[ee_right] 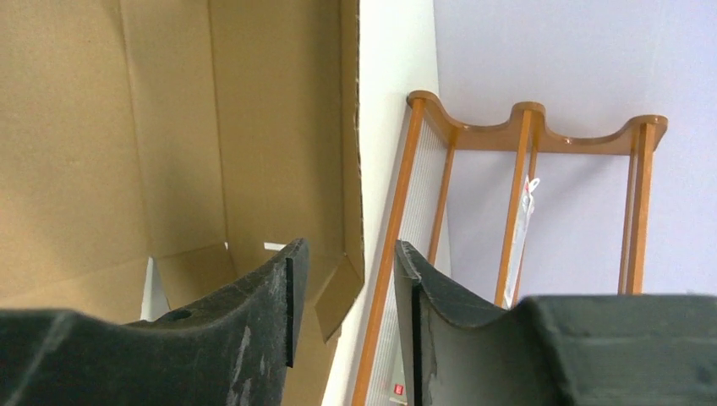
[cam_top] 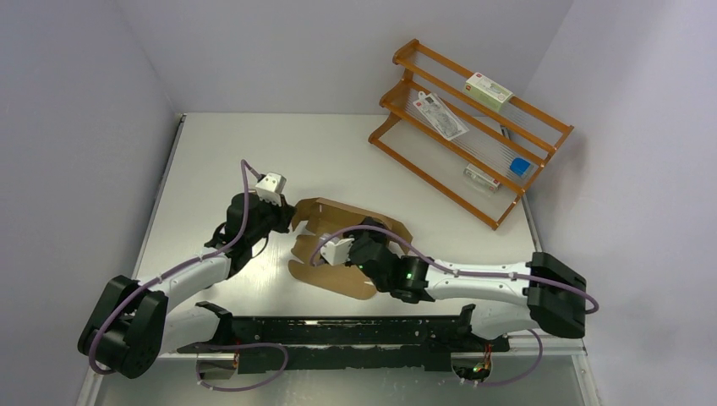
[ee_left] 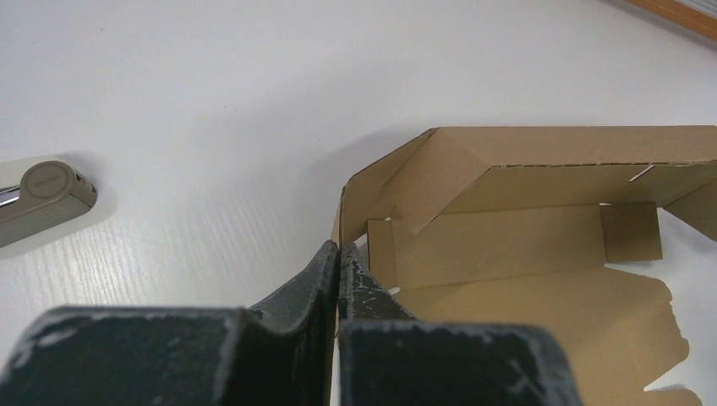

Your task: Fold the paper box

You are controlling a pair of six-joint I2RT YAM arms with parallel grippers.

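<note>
Paper box (cam_top: pixel 336 213): plain brown cardboard die-cut mailer, half folded, top open. Sits mid tabletop (cam_top: pixel 254 161). Base panel flat on tabletop. Rear wall raised, top strip rolled inward along perforated crease. Left side wall upright, its near edge pinched in closed left tool (ee_left: pixel 338 252). Small corner tabs lie inside against rear wall. Scallop-edged flap nearest arms lies flat, unfolded. Inner faces bare, creased. One upright wall edge stands between parted fingers of right tool (ee_right: pixel 345 279), not gripped.

White arm shells (cam_top: pixel 199 272), black joints (cam_top: pixel 135 326); purple cables (cam_top: pixel 246 203) trailing behind matte-black fingers (ee_left: pixel 309 283), scuffed pale at the tips.
</note>
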